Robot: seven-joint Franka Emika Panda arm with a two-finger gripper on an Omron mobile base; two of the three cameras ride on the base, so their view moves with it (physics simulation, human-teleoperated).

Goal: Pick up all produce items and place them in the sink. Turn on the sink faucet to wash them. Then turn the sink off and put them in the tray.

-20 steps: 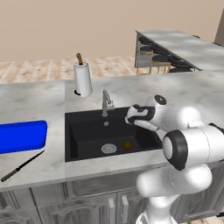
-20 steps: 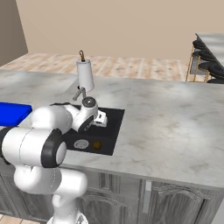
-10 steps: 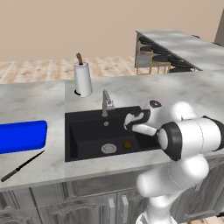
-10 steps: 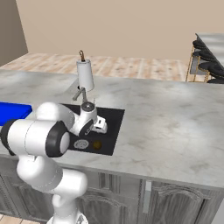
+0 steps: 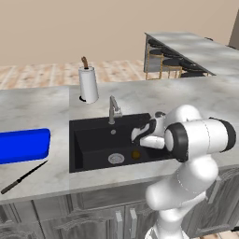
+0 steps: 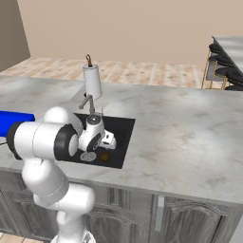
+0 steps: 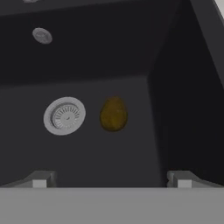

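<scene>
The produce item [image 7: 113, 113], a small brownish-yellow oval, lies on the floor of the black sink [image 5: 93, 140], just beside the round silver drain [image 7: 64, 115] and near one basin wall. From left to right along the marble counter [image 5: 37, 105]: a bright blue tray [image 5: 23, 145] with a dark knife [image 5: 23, 177] in front of it, a white paper-towel roll [image 5: 88, 84] at the back, then the grey faucet [image 5: 113, 108] behind the basin. The gripper [image 7: 111, 179] hangs over the sink, its two fingertips spread wide apart and holding nothing, the item lying ahead of them.
</scene>
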